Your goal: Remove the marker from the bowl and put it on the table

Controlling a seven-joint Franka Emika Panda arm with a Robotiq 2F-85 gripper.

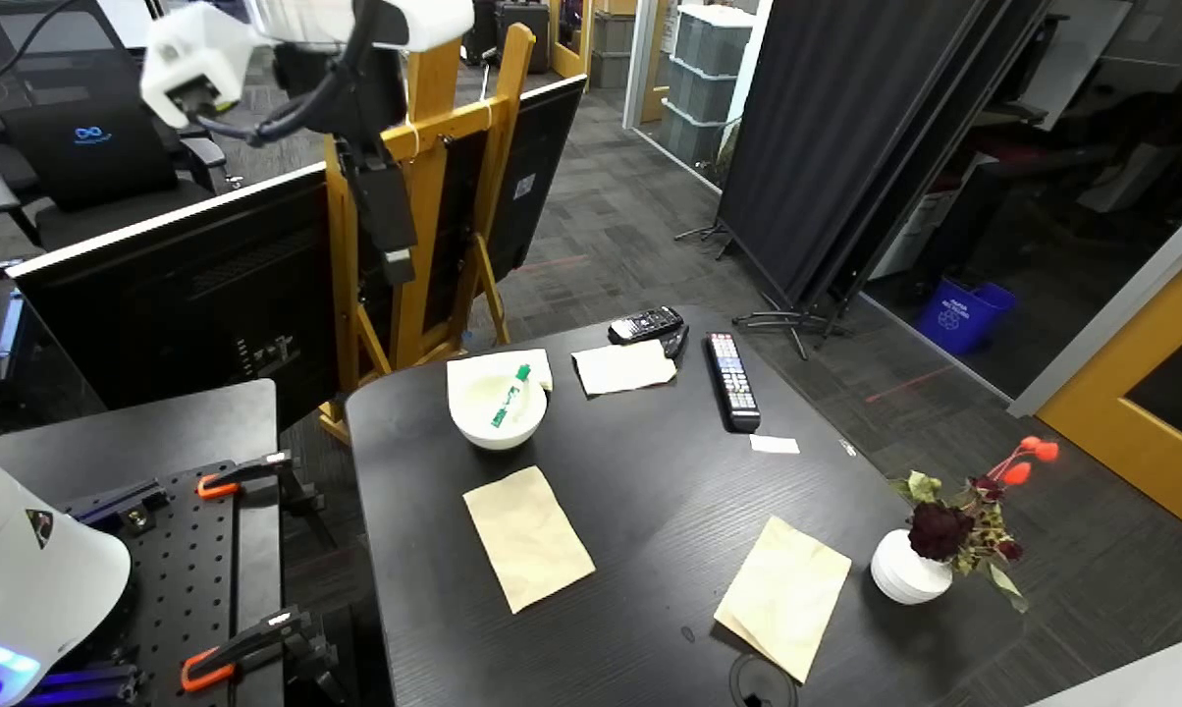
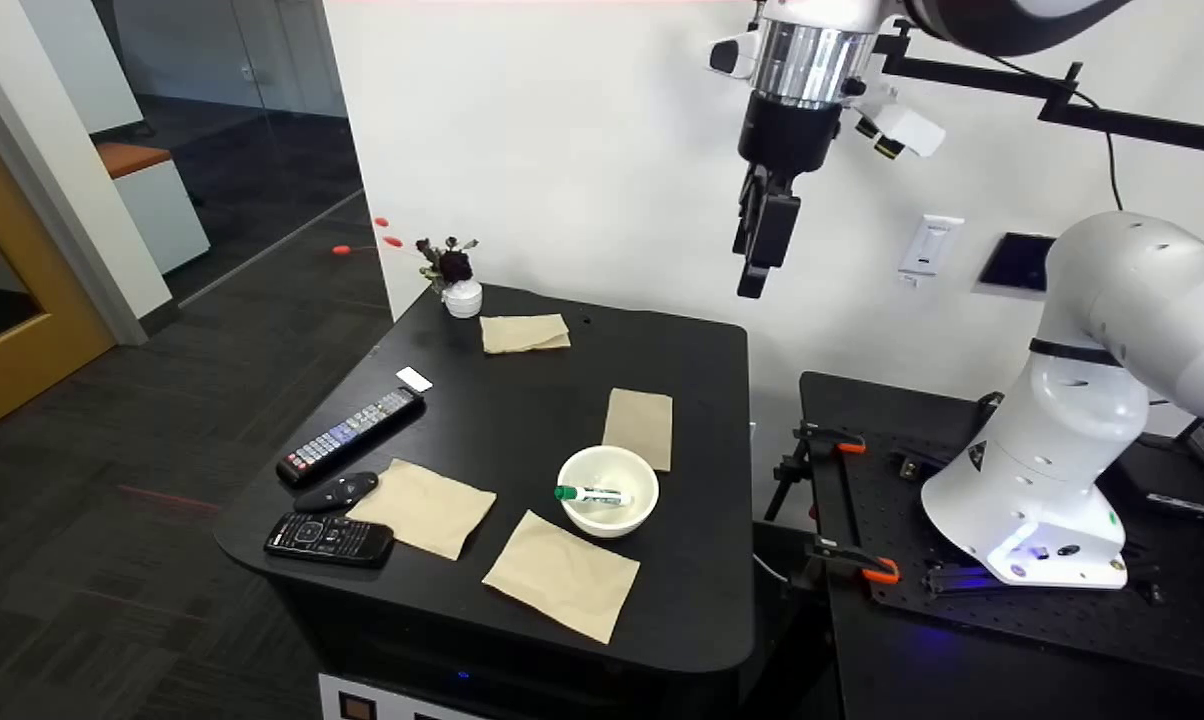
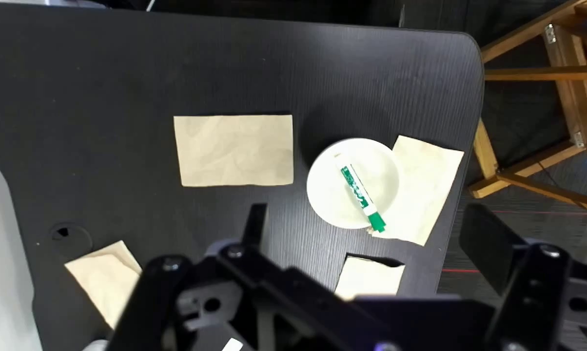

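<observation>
The white bowl (image 1: pixel 494 433) stands on the black table (image 1: pixel 640 471), near a rounded corner; it also shows in an exterior view (image 2: pixel 612 526) and in the wrist view (image 3: pixel 322 197). The green and white marker (image 1: pixel 510 395) lies tilted in the bowl, its green cap over the rim; the wrist view shows it whole (image 3: pixel 359 192), as does an exterior view (image 2: pixel 592 495). My gripper (image 3: pixel 369 231) is open and empty, with its fingers wide apart. It hangs high above the table, apart from the bowl, in both exterior views (image 1: pixel 398 263) (image 2: pixel 750 280).
Brown paper napkins (image 2: pixel 639 430) lie around the bowl, one partly under it (image 2: pixel 562 575). Several remotes (image 2: pixel 352 435) lie along one table edge. A white vase with red flowers (image 1: pixel 910 568) stands at a far corner. A wooden easel (image 1: pixel 434 216) stands behind the table.
</observation>
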